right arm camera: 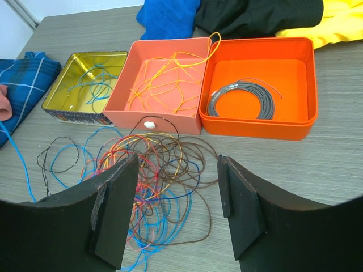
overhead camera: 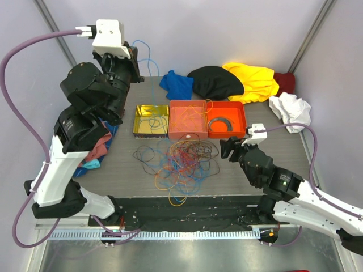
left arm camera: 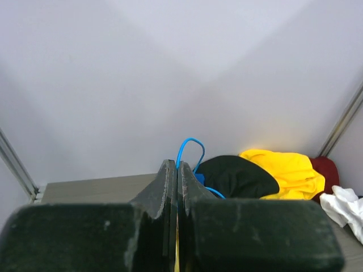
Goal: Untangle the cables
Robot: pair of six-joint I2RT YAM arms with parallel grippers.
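The cables (overhead camera: 181, 161) lie in a loose tangle of orange, red, blue, yellow and brown loops on the grey table in front of the boxes; the right wrist view shows the same cables (right arm camera: 159, 170). My left gripper (overhead camera: 135, 61) is raised high at the back left. It is shut on a blue cable (left arm camera: 190, 148) that loops out above its fingertips (left arm camera: 170, 170). A blue strand (right arm camera: 17, 164) rises from the tangle's left side. My right gripper (overhead camera: 229, 147) hovers open at the tangle's right edge, and its jaws (right arm camera: 178, 164) hold nothing.
Behind the tangle stand a gold tin (overhead camera: 137, 122) with blue wires, a salmon box (overhead camera: 173, 129) with orange and yellow wires, and an orange box (overhead camera: 243, 116) holding a grey coil (overhead camera: 219, 123). Clothes are piled at the back (overhead camera: 214, 82), with a plaid cloth (overhead camera: 99, 150) on the left.
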